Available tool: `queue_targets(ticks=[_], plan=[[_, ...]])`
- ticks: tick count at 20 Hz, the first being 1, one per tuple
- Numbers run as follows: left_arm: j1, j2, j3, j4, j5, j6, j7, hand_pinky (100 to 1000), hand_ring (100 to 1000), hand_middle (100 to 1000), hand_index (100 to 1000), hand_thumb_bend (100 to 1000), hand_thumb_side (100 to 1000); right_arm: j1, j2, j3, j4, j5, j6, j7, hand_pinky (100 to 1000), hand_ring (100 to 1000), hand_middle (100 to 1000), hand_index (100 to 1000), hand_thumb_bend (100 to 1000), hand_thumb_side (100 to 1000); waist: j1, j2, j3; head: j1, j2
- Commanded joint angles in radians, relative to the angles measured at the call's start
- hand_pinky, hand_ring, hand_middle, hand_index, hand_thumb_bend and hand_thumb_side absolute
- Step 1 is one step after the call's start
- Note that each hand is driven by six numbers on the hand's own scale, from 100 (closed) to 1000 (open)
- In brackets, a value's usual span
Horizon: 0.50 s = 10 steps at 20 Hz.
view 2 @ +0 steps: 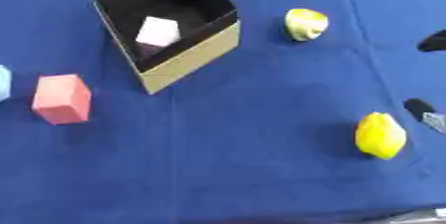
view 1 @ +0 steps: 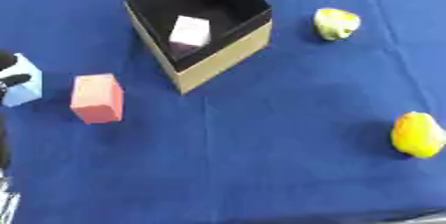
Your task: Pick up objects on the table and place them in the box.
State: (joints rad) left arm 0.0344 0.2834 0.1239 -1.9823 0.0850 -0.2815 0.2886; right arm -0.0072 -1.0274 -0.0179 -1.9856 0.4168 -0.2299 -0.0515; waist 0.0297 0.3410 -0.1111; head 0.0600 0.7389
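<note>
An open cardboard box (view 1: 228,55) with a black inside stands at the back middle, and a pale pink cube (view 1: 189,31) lies in it. On the blue cloth to its left sit a red block (view 1: 96,98) and a light blue block (view 1: 24,84). My left hand (view 1: 10,79) shows only as black parts at the left edge, overlapping the blue block's left side. A yellow-green round fruit (view 1: 336,23) lies right of the box. A yellow lemon-like fruit (view 2: 381,135) lies near the right edge. My right hand (view 2: 421,107) is just right of it, open and apart from it.
The blue cloth (view 1: 261,158) covers the whole table, and its front edge shows at the bottom right. A wide stretch of cloth lies between the red block and the yellow fruit.
</note>
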Motion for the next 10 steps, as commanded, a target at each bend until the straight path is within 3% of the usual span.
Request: queue_targets(ticks=[1, 10], plan=[[-0.002, 0.026, 0.013, -0.018, -0.003, -0.002, 0.012, 656, 758, 689, 852, 180, 744, 0.001, -0.014, -0.01, -0.014, 0.011, 0.0, -0.009, 821, 801, 775, 826, 392, 312, -0.002, -0.012, -0.001, 0.004, 0.004], [-0.002, 0.023, 0.014, -0.018, -0.003, -0.003, 0.018, 655, 758, 689, 852, 182, 741, 0.006, -0.011, -0.008, -0.014, 0.017, 0.003, -0.01, 822, 803, 777, 827, 396, 318, -0.002, -0.011, -0.002, 0.006, -0.002]])
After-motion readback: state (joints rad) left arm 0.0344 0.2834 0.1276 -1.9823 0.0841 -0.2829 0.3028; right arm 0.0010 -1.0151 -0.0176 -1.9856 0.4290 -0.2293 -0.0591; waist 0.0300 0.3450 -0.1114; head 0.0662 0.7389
